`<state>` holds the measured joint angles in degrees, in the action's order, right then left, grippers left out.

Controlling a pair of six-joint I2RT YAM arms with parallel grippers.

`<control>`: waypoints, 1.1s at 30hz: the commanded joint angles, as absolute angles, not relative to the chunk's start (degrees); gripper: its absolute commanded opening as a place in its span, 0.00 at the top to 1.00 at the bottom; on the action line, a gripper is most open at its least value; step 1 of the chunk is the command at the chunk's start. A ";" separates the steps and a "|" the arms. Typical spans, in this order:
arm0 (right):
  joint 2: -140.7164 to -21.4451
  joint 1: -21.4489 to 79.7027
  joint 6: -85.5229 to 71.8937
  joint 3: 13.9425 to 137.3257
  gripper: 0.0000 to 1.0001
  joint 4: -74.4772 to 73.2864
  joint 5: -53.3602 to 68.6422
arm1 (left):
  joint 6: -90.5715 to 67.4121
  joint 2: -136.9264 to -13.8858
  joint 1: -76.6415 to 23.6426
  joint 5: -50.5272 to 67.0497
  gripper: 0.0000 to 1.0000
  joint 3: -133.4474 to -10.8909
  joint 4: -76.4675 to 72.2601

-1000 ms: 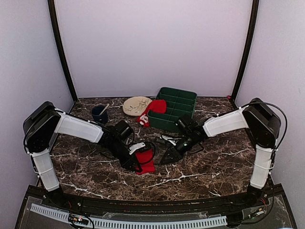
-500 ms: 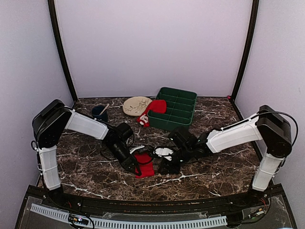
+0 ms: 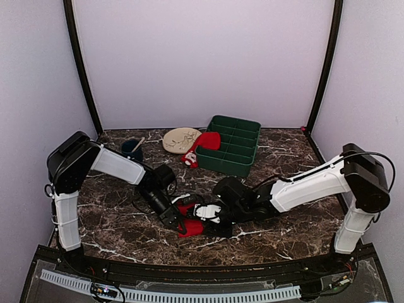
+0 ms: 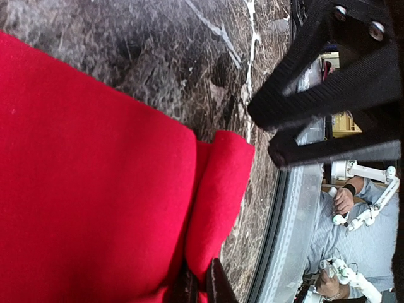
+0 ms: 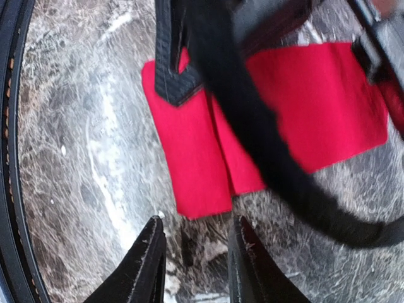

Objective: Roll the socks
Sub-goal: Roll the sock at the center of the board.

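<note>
Pinching a folded edge of the red sock, the left gripper has its jaws drawn almost together with a ridge of fabric caught between them. That sock lies flat on the marble table near the front edge, between the two arms, with one side doubled over into a narrow flap.

The right gripper sits low over the table, jaws parted to a moderate gap with only bare marble between them. Its fingertips stop just short of the sock's near edge and do not touch it. In the right wrist view a dark, blurred part of the left arm crosses in front of the sock.

From above, the two grippers meet at the sock from opposite sides, very close together.

Farther back, the second sock is draped over the near left corner of the green tray, and its white patterned end trails down to the table. A pale plate lies just left of the tray, and a blue cup stands farther left.
</note>
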<state>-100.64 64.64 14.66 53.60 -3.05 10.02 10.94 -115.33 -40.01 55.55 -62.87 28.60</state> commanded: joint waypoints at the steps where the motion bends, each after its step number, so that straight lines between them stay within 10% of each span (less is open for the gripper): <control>1: -101.95 65.99 16.81 56.27 0.66 -2.15 8.39 | 12.08 -116.03 -39.90 57.63 1.00 -63.01 30.68; 33: -109.72 66.40 20.71 61.61 0.75 -6.06 12.36 | 13.51 -117.65 -39.11 62.14 1.00 -63.28 31.48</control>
